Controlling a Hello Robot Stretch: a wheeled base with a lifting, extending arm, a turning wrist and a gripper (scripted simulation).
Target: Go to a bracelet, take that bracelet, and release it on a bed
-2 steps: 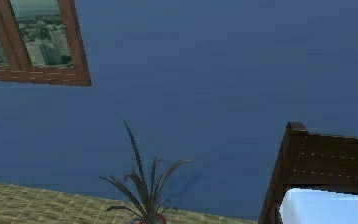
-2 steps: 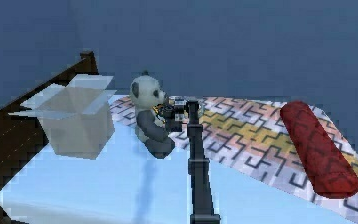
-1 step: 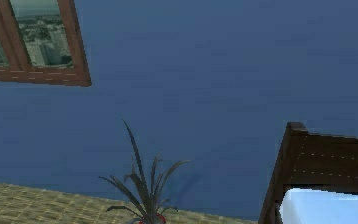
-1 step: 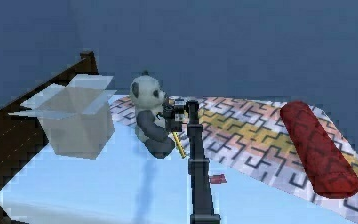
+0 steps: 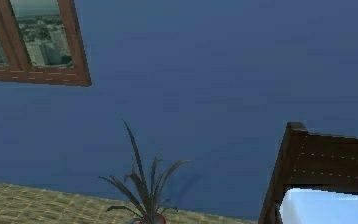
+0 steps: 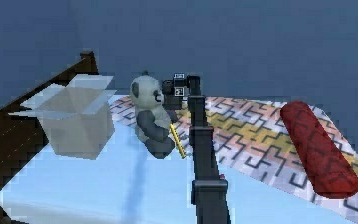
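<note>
In the arm side view a bed (image 6: 107,185) with a pale blue sheet and a patterned quilt (image 6: 249,135) spans the picture. The dark arm (image 6: 200,140) rises from the bottom edge over the bed. My gripper (image 6: 170,95) is at its far end, by two white squares, with a grey and white teddy bear (image 6: 147,112) just left of it on the bed. A thin yellow thing (image 6: 177,140) shows beside the arm, in front of the bear; its shape is too small to name. I cannot tell whether the gripper holds anything.
An open grey cardboard box (image 6: 77,118) stands on the bed by the dark wooden headboard (image 6: 47,85). A red bolster (image 6: 319,145) lies on the quilt's right. The forward view has a blue wall, a window (image 5: 32,40), a spiky plant (image 5: 142,185) and the headboard (image 5: 322,160).
</note>
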